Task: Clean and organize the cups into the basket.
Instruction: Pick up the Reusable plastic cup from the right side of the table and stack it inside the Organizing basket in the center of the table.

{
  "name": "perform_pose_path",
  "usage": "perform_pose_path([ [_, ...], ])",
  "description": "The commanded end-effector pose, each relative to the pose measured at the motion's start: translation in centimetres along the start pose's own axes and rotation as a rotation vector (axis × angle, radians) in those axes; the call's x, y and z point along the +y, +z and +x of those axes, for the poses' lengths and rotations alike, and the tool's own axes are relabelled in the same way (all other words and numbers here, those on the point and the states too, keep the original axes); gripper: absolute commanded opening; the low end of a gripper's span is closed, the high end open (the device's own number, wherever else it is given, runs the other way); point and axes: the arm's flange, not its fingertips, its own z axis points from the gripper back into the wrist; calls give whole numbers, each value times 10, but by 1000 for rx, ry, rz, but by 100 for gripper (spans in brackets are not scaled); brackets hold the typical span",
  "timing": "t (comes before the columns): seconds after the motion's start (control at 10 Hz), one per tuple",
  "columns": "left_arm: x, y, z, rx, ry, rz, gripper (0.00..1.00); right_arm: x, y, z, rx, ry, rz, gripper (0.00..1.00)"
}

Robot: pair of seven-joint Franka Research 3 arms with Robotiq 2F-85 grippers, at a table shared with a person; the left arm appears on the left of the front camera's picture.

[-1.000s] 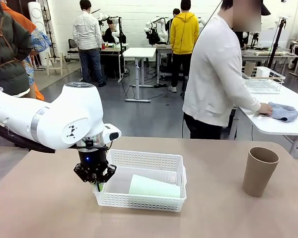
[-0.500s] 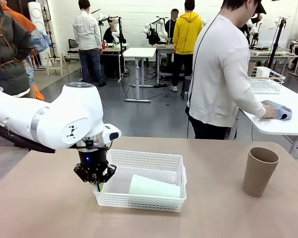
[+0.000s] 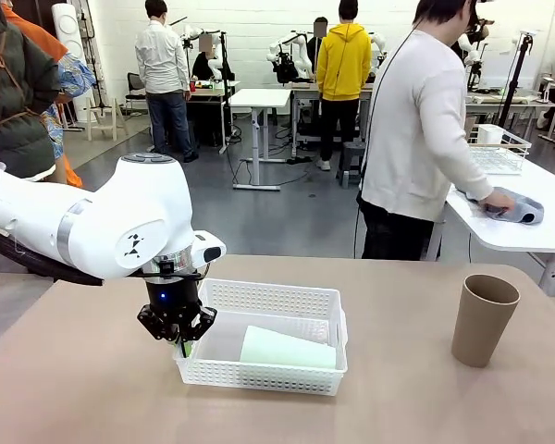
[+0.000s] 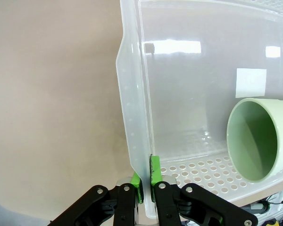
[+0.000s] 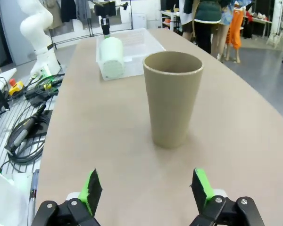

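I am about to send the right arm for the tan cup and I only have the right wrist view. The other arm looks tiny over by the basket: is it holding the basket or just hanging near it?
Observer: Holding. The left gripper is shut on the basket, with one pad on each side of its end wall.
Operator: Which way does the cup inside point?
Observer: The green cup lies on its side, its open mouth towards that clamped wall.
Operator: Is the person close to our table?
Observer: No. The person stands turned away at another table, one hand on a blue-grey cloth.
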Motion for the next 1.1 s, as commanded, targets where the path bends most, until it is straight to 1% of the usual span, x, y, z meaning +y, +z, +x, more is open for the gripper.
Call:
perform_pose_path([
  [0.0,0,2,0,-3,-2,-7,5,-10,-8,-11,4,-22,22,100],
  [0.3,0,2,0,-3,-2,-7,5,-15,-38,-26,23,-32,38,100],
  [0.6,0,2,0,-3,-2,-7,5,-23,-67,-29,-28,-22,-39,100],
  [0.9,0,2,0,-3,-2,-7,5,-30,-99,-34,-24,-34,-72,100],
  [1.0,0,2,0,-3,-2,-7,5,-35,-110,-35,-34,-58,-56,100],
])
